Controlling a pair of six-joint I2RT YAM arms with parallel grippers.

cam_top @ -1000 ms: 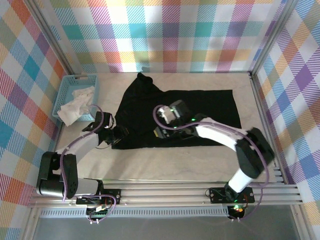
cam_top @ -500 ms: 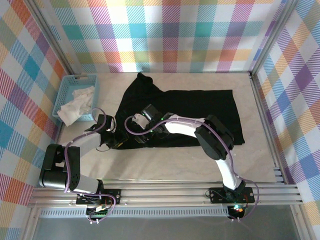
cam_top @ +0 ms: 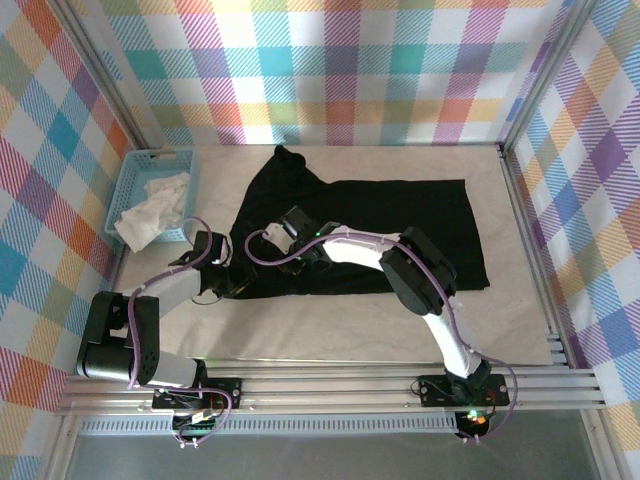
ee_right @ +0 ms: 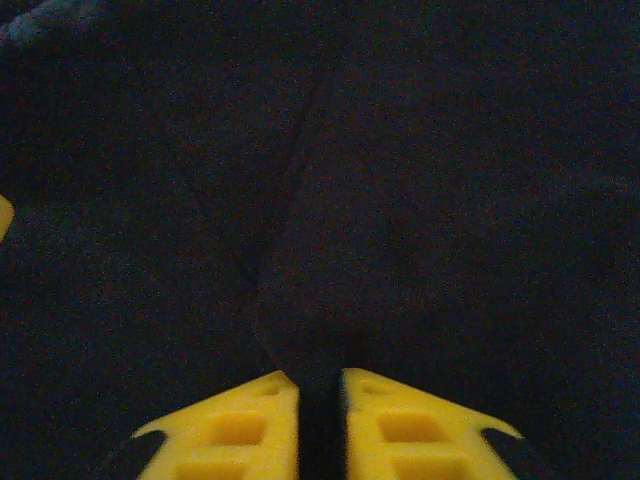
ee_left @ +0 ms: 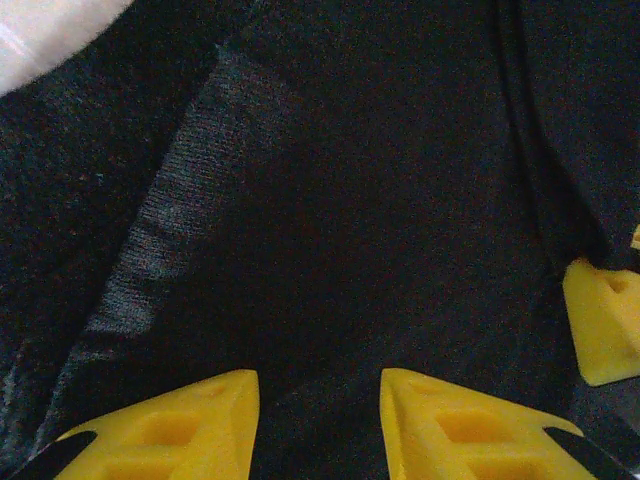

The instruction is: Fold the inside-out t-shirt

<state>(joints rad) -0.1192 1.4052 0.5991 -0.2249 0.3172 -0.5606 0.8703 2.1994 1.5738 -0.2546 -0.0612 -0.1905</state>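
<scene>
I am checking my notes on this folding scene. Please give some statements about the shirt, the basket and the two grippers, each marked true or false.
1. The right gripper is shut on a fold of the shirt. True.
2. The left gripper has its jaws apart above the shirt. True.
3. The shirt lies in the basket. False: it lies spread on the table; the basket holds a white cloth.
4. The basket stands right of the shirt. False: it stands to its left.

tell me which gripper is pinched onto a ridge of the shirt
The right gripper: its yellow fingers sit almost together on a raised ridge of the black t-shirt. The left gripper has its fingers wider apart over flatter cloth.
</scene>
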